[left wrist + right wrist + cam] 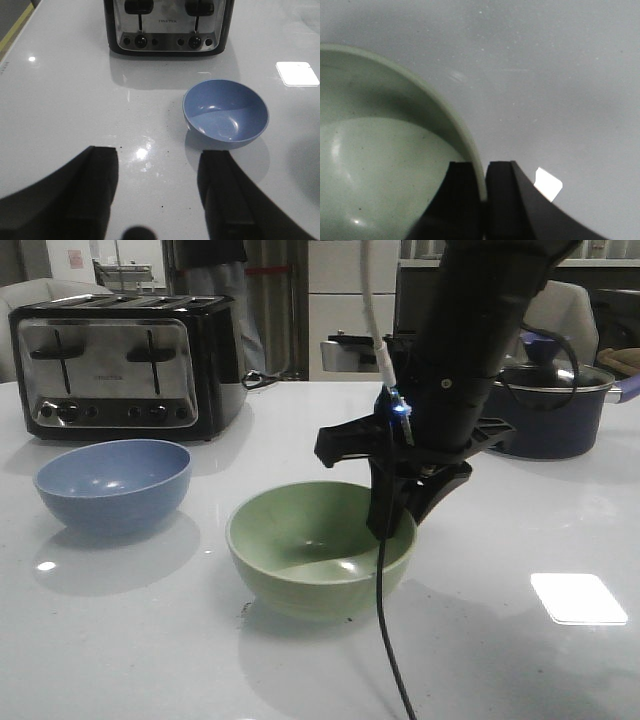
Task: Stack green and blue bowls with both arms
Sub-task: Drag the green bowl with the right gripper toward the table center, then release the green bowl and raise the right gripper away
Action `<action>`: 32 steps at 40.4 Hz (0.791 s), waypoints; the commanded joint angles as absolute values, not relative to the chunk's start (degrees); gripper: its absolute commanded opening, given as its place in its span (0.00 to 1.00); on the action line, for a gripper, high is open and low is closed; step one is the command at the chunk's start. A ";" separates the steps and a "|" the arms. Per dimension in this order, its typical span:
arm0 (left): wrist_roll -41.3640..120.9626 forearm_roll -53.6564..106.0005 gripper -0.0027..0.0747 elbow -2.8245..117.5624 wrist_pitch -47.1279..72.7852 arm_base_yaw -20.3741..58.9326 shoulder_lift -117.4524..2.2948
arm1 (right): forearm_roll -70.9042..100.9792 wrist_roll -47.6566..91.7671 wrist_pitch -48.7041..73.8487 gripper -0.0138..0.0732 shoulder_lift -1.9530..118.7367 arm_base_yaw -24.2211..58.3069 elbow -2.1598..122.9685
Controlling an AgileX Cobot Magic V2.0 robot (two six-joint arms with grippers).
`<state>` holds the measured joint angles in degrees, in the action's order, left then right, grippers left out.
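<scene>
The pale green bowl (318, 548) sits on the white table near the middle. My right gripper (393, 520) is shut on its right rim, one finger inside and one outside; the right wrist view shows the rim (465, 135) pinched between the fingers (457, 192). The dusty blue bowl (113, 484) sits upright to the left, in front of the toaster. My left gripper (159, 165) is open and empty above the table, with the blue bowl (225, 112) ahead of it and off to one side. The left arm is not in the front view.
A black and chrome toaster (125, 362) stands at the back left; it also shows in the left wrist view (167, 25). A dark lidded pot (552, 405) stands at the back right behind my right arm. A cable (385, 620) hangs down in front of the green bowl.
</scene>
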<state>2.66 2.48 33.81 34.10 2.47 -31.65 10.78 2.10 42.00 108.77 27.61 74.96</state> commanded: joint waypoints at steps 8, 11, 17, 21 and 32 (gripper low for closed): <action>2.66 3.09 0.57 35.38 29.75 2.34 -32.11 | 10.11 2.65 39.83 0.65 104.89 27.77 76.92; 2.66 3.09 0.57 35.38 29.75 2.34 -32.11 | 8.74 2.71 40.34 0.68 103.17 27.77 76.92; 2.66 3.09 0.57 35.38 29.75 2.34 -32.11 | 6.75 3.00 40.82 0.67 95.93 27.77 75.39; 2.66 3.09 0.57 35.38 29.75 2.34 -32.11 | 6.40 3.63 39.26 0.67 89.12 27.77 71.91; 2.66 3.09 0.57 35.38 29.75 2.34 -32.11 | 5.79 4.64 37.49 0.67 70.18 27.77 58.86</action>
<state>2.66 2.48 33.81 34.10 2.47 -31.65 6.10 3.30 40.33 76.68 27.78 60.80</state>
